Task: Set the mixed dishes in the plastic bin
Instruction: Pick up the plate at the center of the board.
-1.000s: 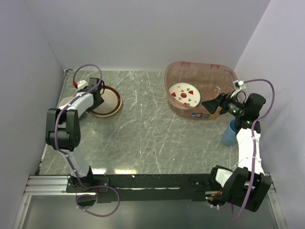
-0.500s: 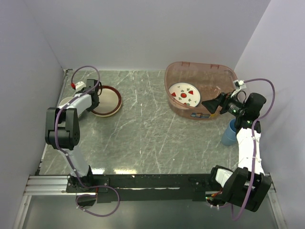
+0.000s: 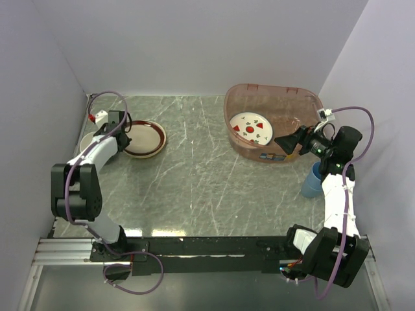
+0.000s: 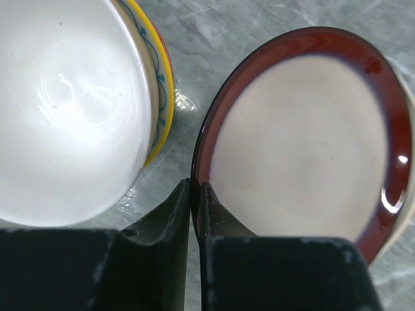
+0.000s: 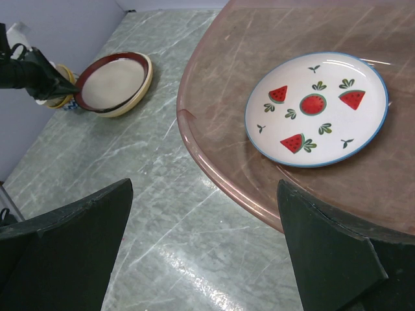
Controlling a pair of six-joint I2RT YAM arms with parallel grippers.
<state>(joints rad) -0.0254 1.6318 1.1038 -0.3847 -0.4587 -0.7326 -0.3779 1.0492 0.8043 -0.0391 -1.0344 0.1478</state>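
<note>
The large translucent pinkish plastic bin sits far right on the desk, and the white plate with red watermelon shapes lies flat inside it. Far left, the cream dish with a dark red rim lies outside the bin. Just beside it is the white bowl with a yellow edge. The light blue plastic cup stands near right. My left tool pinches the dish's thin lip, which I judge the only graspable edge. My right tool hangs spread by the bin's near rim.
</note>
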